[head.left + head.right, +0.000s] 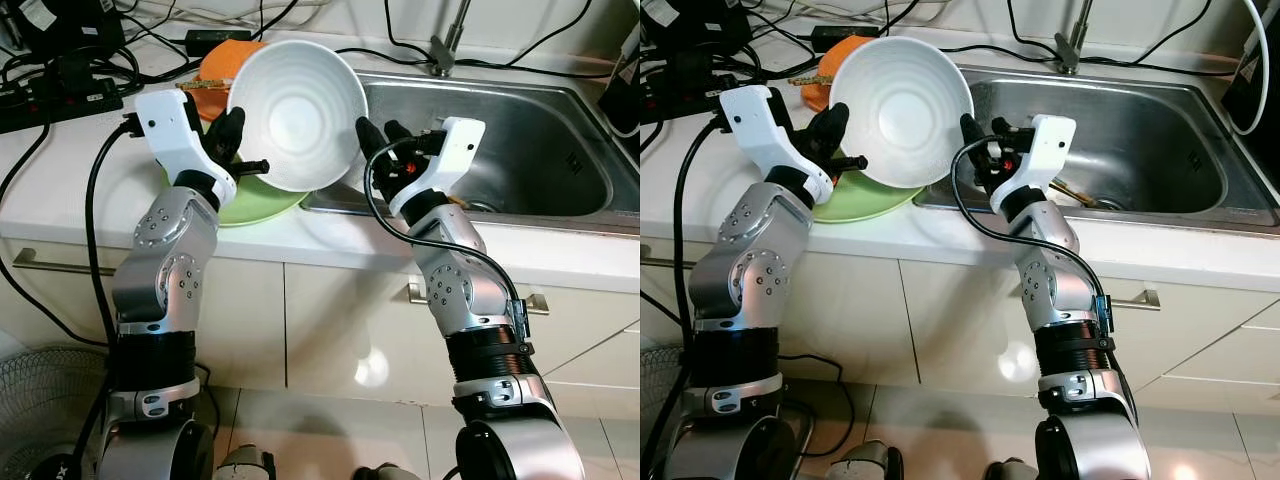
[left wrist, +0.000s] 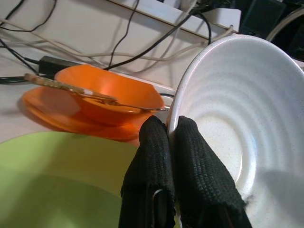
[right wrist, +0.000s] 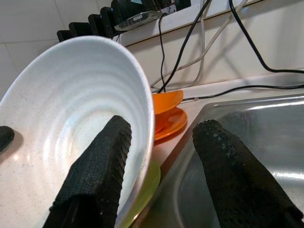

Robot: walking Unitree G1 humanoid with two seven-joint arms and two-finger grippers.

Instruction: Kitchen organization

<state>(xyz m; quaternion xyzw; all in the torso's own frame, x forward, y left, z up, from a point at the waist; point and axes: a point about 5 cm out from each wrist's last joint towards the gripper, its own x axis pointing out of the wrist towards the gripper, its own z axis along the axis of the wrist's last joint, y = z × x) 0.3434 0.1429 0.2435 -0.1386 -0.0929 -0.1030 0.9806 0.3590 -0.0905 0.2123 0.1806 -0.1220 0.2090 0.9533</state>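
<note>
A white ribbed bowl (image 1: 295, 115) is held tilted above the counter edge, its opening facing me. My left gripper (image 1: 240, 150) is shut on its left rim, and in the left wrist view the two black fingers (image 2: 159, 156) pinch that rim. My right gripper (image 1: 381, 134) stands open at the bowl's right edge. In the right wrist view one finger (image 3: 97, 164) lies over the bowl's inside (image 3: 61, 123) and the other over the sink, with the rim between them. Under the bowl a green plate (image 1: 250, 205) lies on the counter.
An orange bowl (image 2: 111, 92) with a utensil (image 2: 71, 88) across it sits on an orange plate behind the green plate. The steel sink (image 1: 520, 140) and its tap (image 1: 445, 45) are to the right. Cables and a power strip (image 1: 50, 95) crowd the back left. A fan (image 1: 40, 410) stands on the floor.
</note>
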